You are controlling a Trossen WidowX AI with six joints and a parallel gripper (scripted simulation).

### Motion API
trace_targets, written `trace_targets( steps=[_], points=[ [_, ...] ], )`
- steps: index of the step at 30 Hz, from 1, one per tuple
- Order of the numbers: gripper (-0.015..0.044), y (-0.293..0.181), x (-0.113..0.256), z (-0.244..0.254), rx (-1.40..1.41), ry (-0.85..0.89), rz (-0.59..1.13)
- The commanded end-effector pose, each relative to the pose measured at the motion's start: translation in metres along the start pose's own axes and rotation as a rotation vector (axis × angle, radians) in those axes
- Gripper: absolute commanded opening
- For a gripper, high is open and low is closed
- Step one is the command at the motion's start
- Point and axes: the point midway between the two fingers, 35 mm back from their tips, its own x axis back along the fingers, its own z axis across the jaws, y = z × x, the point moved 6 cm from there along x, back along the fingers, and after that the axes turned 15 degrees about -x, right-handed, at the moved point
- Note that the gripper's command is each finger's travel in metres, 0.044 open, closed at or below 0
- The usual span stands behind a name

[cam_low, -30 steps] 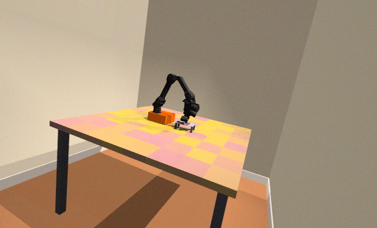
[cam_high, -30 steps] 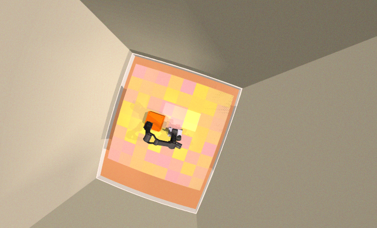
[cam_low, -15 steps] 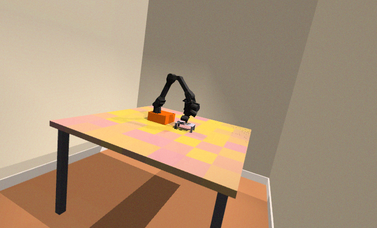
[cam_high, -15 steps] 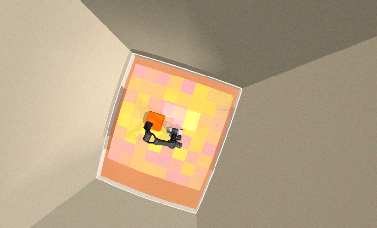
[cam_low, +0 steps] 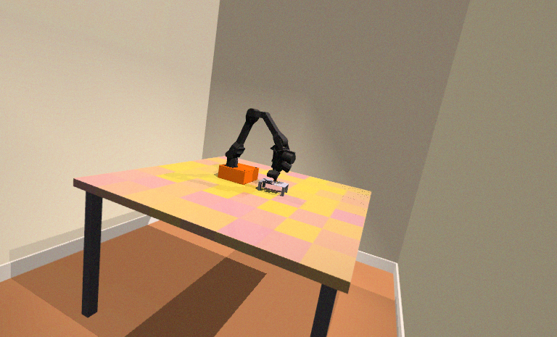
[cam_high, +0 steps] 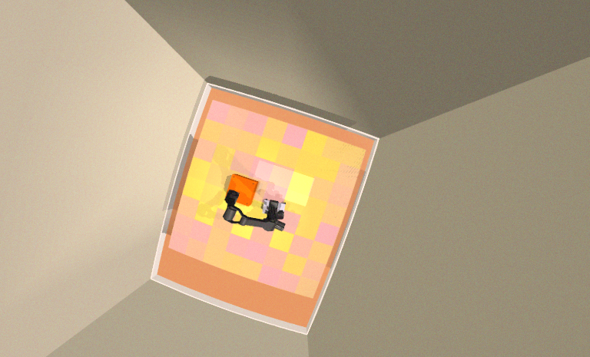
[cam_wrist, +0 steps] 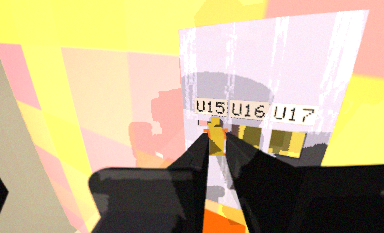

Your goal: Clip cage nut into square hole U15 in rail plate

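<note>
Wrist: the nearly closed tool grips the cage nut.

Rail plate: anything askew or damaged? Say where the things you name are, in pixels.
Nothing stands out. The rail plate (cam_low: 280,183) (cam_wrist: 225,53) stands on its legs, no visible damage. The gripper (cam_wrist: 215,138) is shut on the cage nut (cam_wrist: 216,143) by the U15 label (cam_wrist: 210,107). Whether the wings are seated can't be told; the fingers hide that.

One arm, one plate, three labels.
</note>
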Motion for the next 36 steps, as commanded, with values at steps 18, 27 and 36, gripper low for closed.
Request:
trace_targets(
  steps=[18, 27, 36],
  points=[
    [0.0035, -0.0023, 0.0004, 0.0062, -0.004, -0.059, -0.019],
    [0.0035, -0.0028, 0.0002, 0.0079, -0.005, -0.076, -0.024],
    [0.0035, -0.0034, -0.0001, 0.0099, -0.005, -0.095, -0.029]
  ],
)
